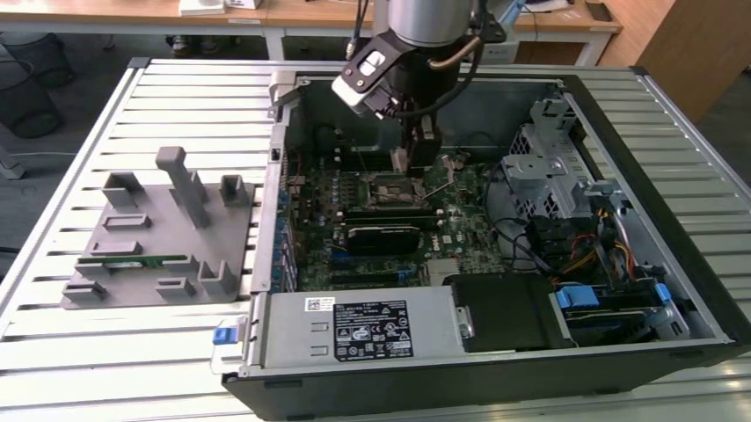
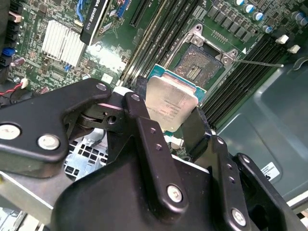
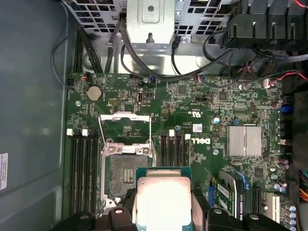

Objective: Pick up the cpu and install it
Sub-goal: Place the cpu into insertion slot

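Open computer case (image 1: 352,387) lying on a slatted table (image 1: 70,352), seen in the exterior view, with the arm reaching down into it. The gripper (image 2: 165,109) is closed on the cpu (image 2: 172,98): in the second wrist view its two black fingers (image 2: 137,108) press against opposite edges of the square chip, whose silvery top faces the camera.

In the first wrist view the cpu (image 3: 163,202) sits between the fingertips of the gripper (image 3: 163,219), held above the green motherboard (image 3: 192,103) and not seated. Directly past the fingertips lies the empty socket (image 3: 122,173), with its metal frame (image 3: 124,129) folded back; the chip's near edge overlaps one corner of the socket. In the second wrist view the socket (image 2: 197,67) appears just beyond the chip.

Rows of black memory slots (image 3: 82,163) flank the socket on either side of the gripper. A ribbed silver heatsink (image 3: 244,140) stands on the board well to one side of the fingers.

In the exterior view the gripper (image 1: 411,154) hangs just above the socket (image 1: 393,189). A grey parts stand (image 1: 141,255) rests on the table, well apart from the gripper, at the exterior view's left.
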Robot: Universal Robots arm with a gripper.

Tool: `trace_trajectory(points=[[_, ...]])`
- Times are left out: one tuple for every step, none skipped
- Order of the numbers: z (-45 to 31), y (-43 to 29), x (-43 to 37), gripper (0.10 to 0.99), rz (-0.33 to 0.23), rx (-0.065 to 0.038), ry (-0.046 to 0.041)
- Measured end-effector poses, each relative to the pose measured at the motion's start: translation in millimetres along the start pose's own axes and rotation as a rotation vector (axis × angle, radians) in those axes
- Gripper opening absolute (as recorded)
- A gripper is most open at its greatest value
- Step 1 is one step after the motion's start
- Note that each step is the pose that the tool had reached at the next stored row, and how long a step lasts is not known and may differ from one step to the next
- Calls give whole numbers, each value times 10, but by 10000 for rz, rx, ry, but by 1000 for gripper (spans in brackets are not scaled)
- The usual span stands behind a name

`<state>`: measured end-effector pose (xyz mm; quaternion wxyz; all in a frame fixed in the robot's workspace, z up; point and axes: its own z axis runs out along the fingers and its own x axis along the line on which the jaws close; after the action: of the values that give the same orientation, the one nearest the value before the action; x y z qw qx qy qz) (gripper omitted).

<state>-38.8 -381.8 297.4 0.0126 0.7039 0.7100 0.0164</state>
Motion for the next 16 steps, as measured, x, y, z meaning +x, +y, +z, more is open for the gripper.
trace_trajectory(points=[[6, 0, 0, 537, 0, 1, 0], [12, -1, 0, 537, -1, 1, 0], [18, -1, 0, 537, 0, 2, 0], [24, -1, 0, 537, 0, 3, 0], [30, -2, 0, 537, 1, 4, 0], [37, -2, 0, 537, 1, 5, 0], [43, -2, 0, 537, 1, 7, 0], [49, -2, 0, 537, 0, 8, 0], [55, -2, 0, 537, 0, 9, 1], [61, -3, 0, 537, 1, 11, 0], [67, -3, 0, 537, 1, 13, 0], [73, -3, 0, 537, 0, 14, 0], [78, -3, 0, 537, 0, 15, 1], [83, -3, -1, 537, 0, 16, 0], [89, -4, -1, 537, 0, 18, 0], [94, -4, -1, 537, 0, 18, 0]])
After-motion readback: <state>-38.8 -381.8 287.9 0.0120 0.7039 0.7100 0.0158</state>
